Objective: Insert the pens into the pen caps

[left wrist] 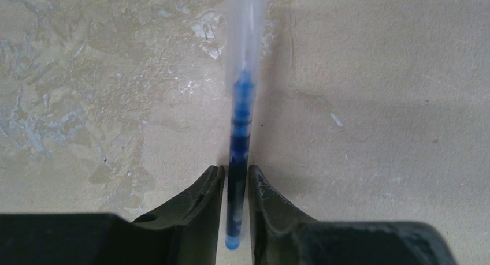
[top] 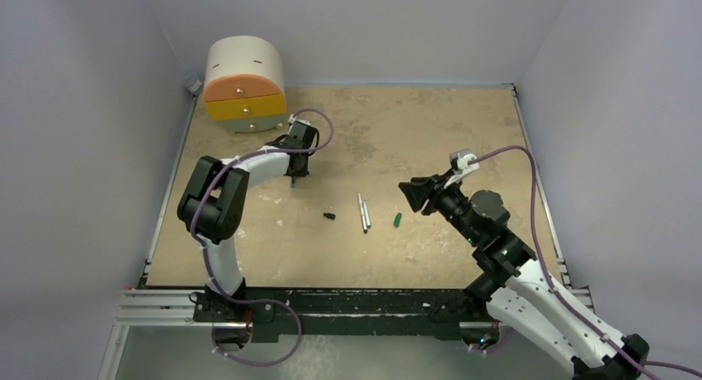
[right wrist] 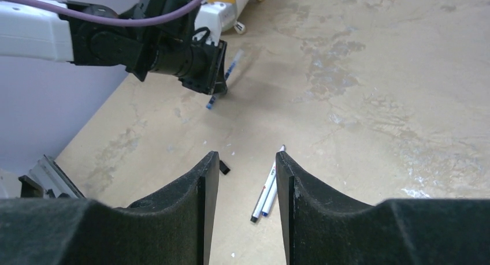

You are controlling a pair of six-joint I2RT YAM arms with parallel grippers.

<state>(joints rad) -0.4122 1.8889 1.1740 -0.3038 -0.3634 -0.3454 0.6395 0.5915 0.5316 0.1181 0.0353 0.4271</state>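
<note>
A blue pen (left wrist: 240, 132) with a pale translucent cap (left wrist: 245, 34) on its far end stands between the fingers of my left gripper (left wrist: 236, 170). A thin gap shows on each side of it, and the pen is blurred. The right wrist view shows this pen (right wrist: 226, 73) just above the table at the back left. Two more pens (top: 363, 213) lie side by side mid-table, with a black cap (top: 329, 216) to their left and a green cap (top: 397, 219) to their right. My right gripper (top: 411, 196) hovers open and empty to the right of the two pens (right wrist: 267, 187) and the black cap (right wrist: 224, 168).
A round cream drawer unit (top: 244, 84) with orange and yellow drawer fronts stands at the back left, close behind the left arm. Pale walls enclose the table on three sides. A metal rail (top: 331, 301) runs along the near edge.
</note>
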